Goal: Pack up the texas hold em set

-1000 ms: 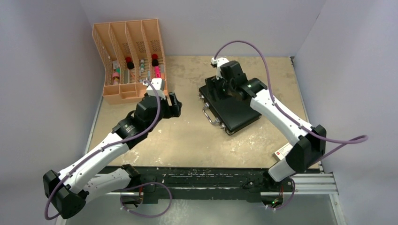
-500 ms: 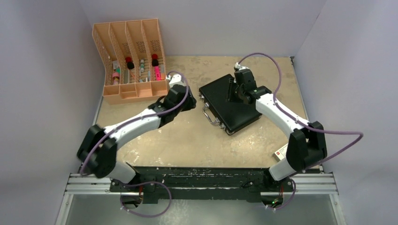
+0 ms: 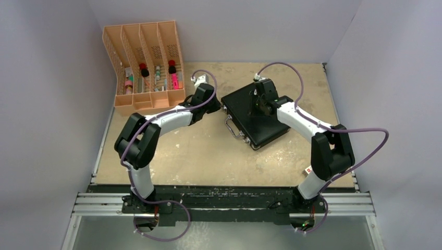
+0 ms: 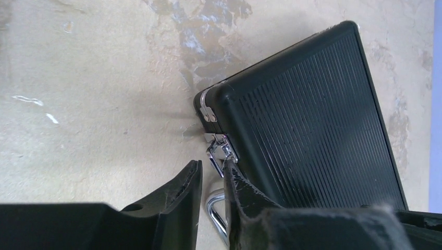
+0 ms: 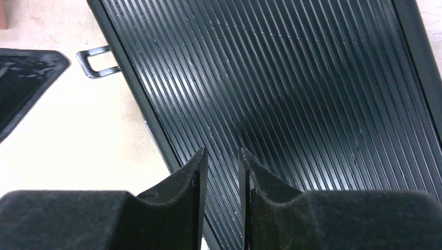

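Observation:
The texas hold em set shows as a black briefcase (image 3: 260, 125) lying closed on the table, ribbed lid up, silver handle (image 3: 233, 127) facing front left. My left gripper (image 3: 212, 103) sits at the case's left corner. In the left wrist view its fingers (image 4: 212, 165) stand a narrow gap apart with nothing between them. The right fingertip (image 4: 232, 174) touches the silver latch (image 4: 219, 148), which hangs out from the briefcase (image 4: 312, 120). My right gripper (image 3: 255, 107) hovers over the briefcase lid (image 5: 292, 78), fingers (image 5: 222, 154) slightly apart and empty. No chips or cards are visible.
An orange four-slot rack (image 3: 146, 67) holding bottles stands at the back left, close behind the left arm. A small white and red box (image 3: 308, 169) lies by the right arm's base. Grey walls close in the left, back and right sides.
The left arm has stretched right and away, bringing its gripper to the case's left corner. The right gripper stayed over the lid, shifting slightly. Both grippers have narrowed from wide open.

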Available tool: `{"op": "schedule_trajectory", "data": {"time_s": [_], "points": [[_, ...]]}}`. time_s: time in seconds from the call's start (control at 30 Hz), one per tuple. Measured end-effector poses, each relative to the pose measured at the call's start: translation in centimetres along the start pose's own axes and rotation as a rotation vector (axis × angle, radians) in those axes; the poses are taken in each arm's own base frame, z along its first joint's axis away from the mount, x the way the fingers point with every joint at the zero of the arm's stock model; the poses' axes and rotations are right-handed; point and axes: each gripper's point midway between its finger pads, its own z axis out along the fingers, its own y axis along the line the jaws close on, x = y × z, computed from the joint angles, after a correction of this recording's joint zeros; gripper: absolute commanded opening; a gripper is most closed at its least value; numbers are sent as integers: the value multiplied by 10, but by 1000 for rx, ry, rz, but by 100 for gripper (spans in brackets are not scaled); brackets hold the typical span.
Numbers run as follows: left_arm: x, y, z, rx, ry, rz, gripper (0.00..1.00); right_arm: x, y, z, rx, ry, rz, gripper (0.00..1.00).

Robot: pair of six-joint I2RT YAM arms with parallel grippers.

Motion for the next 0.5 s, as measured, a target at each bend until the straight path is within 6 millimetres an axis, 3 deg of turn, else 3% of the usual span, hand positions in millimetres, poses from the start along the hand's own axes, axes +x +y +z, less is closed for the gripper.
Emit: {"op": "schedule_trajectory", "data": {"time_s": [0.13, 0.3, 0.5], "points": [[13, 0, 10, 30, 48, -19, 15, 1, 4, 1, -25, 2, -7, 28], [24, 0, 15, 48, 88, -34, 0, 3, 7, 1, -45, 11, -11, 28], [23, 1, 16, 38, 94, -79, 0, 2, 8, 1, -49, 6, -12, 28]]}}
